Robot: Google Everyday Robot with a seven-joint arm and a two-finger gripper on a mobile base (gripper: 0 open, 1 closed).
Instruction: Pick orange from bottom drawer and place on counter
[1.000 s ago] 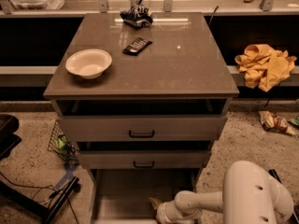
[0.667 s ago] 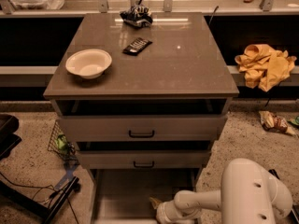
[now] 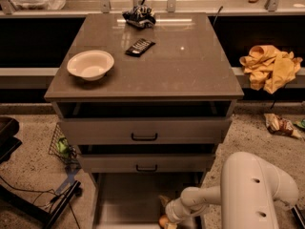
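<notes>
Low at the picture's bottom edge, the gripper (image 3: 167, 214) reached into the open bottom drawer (image 3: 121, 199), whose pale floor spread to its left. Largest of all, the counter (image 3: 190, 66) lay well above and beyond it, past two upper drawers. The white arm (image 3: 252, 190) bulked just to its right. A yellow cloth (image 3: 270, 66) sat far up and right, and a white bowl (image 3: 90, 65) far up and left on the counter. A flat dark object (image 3: 140, 46) lay near the bowl, its markings unreadable. The orange (image 3: 163, 222) sat right at the gripper, in the drawer; whether the jaws were spread or pinching it could not be told.
</notes>
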